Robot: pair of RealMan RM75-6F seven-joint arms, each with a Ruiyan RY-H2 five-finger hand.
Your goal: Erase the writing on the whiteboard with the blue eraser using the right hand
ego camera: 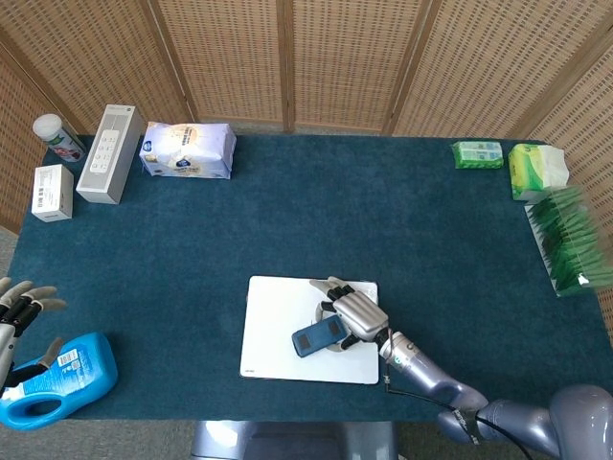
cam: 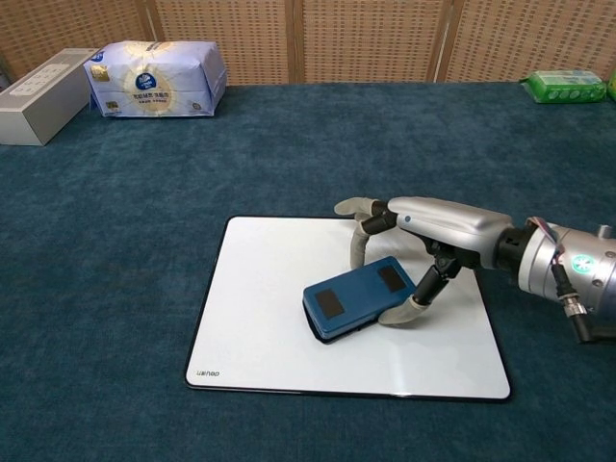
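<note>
- Nearest the robot, at the front left corner of the desk, a blue jug with a white label lies on its side.
- The left hand shows only in the head view, at the left edge just above the jug; its fingers are spread apart and hold nothing.
- The whiteboard lies flat on the dark blue cloth at front centre, and its white surface looks clean around the eraser; a small printed word sits at its near left corner.
- The blue eraser rests on the board, right of the board's middle, tilted so one end points to the near left.
- The right hand reaches in from the right and holds the eraser: its fingers curl down over the far edge and another digit presses against the near right edge.
- Well apart, along the right edge, stands a row of green packets.
- At the far right corner lie a light green tissue pack and a smaller green pack.
- At the far left lie a white and blue wipes pack, a long grey box, a small white box and a white bottle.
- A woven screen closes off the back.
</note>
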